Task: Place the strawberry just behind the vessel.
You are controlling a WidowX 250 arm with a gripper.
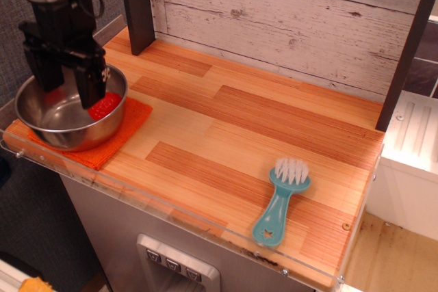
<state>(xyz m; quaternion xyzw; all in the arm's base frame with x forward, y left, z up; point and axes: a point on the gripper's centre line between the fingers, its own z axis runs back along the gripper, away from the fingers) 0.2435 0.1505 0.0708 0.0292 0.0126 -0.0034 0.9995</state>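
The steel bowl [61,128] stands on an orange cloth mat [116,135] at the left end of the wooden counter. The red strawberry [106,105] lies inside the bowl against its right wall, partly hidden by a finger. My black gripper [67,90] hangs over the bowl with its fingers spread apart, reaching down inside the rim. The right finger [89,83] is just left of the strawberry. Nothing is held between the fingers.
A teal brush with white bristles [280,200] lies near the front right of the counter. A dark post [137,8] stands at the back left against the whitewashed plank wall. A clear plastic lip runs along the counter's front edge [171,210].
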